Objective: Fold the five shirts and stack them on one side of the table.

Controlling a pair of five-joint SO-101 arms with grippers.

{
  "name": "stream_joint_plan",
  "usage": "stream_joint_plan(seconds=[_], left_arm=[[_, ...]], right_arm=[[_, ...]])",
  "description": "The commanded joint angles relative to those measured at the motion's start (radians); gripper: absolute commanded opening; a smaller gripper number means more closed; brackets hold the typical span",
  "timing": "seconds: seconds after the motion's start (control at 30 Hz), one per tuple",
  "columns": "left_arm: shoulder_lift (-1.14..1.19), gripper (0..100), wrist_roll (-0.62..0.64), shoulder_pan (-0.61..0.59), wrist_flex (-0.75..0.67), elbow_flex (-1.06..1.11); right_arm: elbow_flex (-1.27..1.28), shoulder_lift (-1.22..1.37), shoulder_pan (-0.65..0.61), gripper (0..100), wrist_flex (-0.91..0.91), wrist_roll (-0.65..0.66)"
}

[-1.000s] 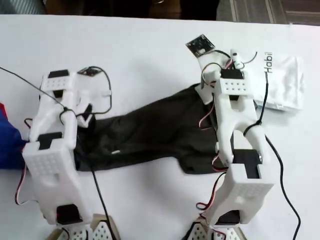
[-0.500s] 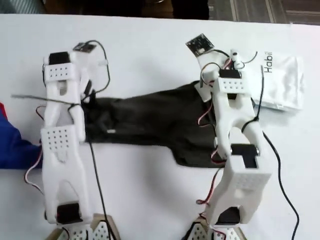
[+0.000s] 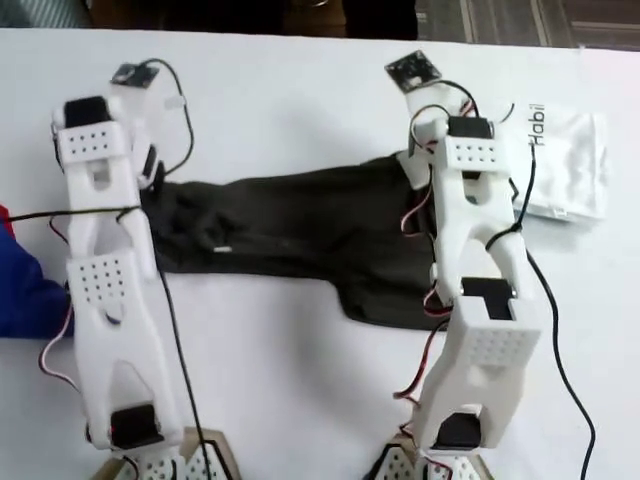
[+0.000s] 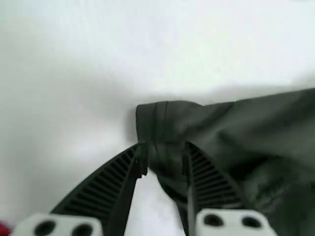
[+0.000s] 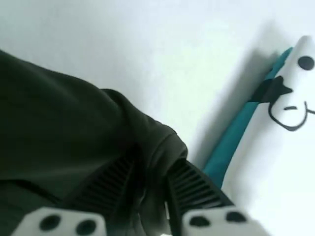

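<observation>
Our left gripper (image 4: 165,161) has its ribbed black fingers (image 4: 123,172) apart over one end of the dark, nearly black fabric shirt (image 4: 236,132), with the cloth lying loose below the tips on the plain white table (image 4: 74,59). Our right gripper (image 5: 151,179) is clamped on a rumpled edge at the other end of this garment, and the fabric swells up between its two fingers. From the high view we see the dark shirt lying across the middle of the table as a long, creased band that runs from our left arm (image 3: 100,250) to our right arm (image 3: 470,250), with one wider flap spreading toward the arm bases close to the right arm. Just beside our right gripper, toward the right side of the table, lies a folded white shirt (image 3: 565,165) with dark print; the right wrist view shows a teal layer along its edge. At the left edge of the table, near our left arm, we see a heap of blue cloth (image 3: 22,290) and a sliver of red above it.
</observation>
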Motion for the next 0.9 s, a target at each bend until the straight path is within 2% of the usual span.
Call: stream_joint_plan(seconds=[0.0,0.1,0.37,0.5,0.63,0.73,0.87], left_arm=[[-0.253,15,-0.057,-0.020,0.020,0.159],[-0.448,15,-0.110,-0.037,0.020,0.383],[-0.968,15,-0.178,-0.046,-0.012,1.003],[-1.079,15,-0.186,-0.058,-0.170,1.314],[-1.076,15,-0.135,-0.052,-0.427,1.572],[-1.065,15,-0.066,-0.046,-0.568,1.650],[-1.037,15,-0.003,-0.023,-0.635,1.659]], right_arm=[[-0.071,-0.108,0.004,17.7,0.047,-0.052],[-0.072,-0.171,-0.024,23.5,0.110,-0.052],[-0.068,-0.354,-0.160,21.4,0.282,-0.054],[-0.066,-0.435,-0.188,21.1,0.369,-0.057],[-0.052,-0.490,-0.162,21.2,0.456,-0.087],[0.025,-0.522,-0.127,21.2,0.455,-0.087],[0.180,-0.555,-0.064,21.2,0.367,-0.086]])
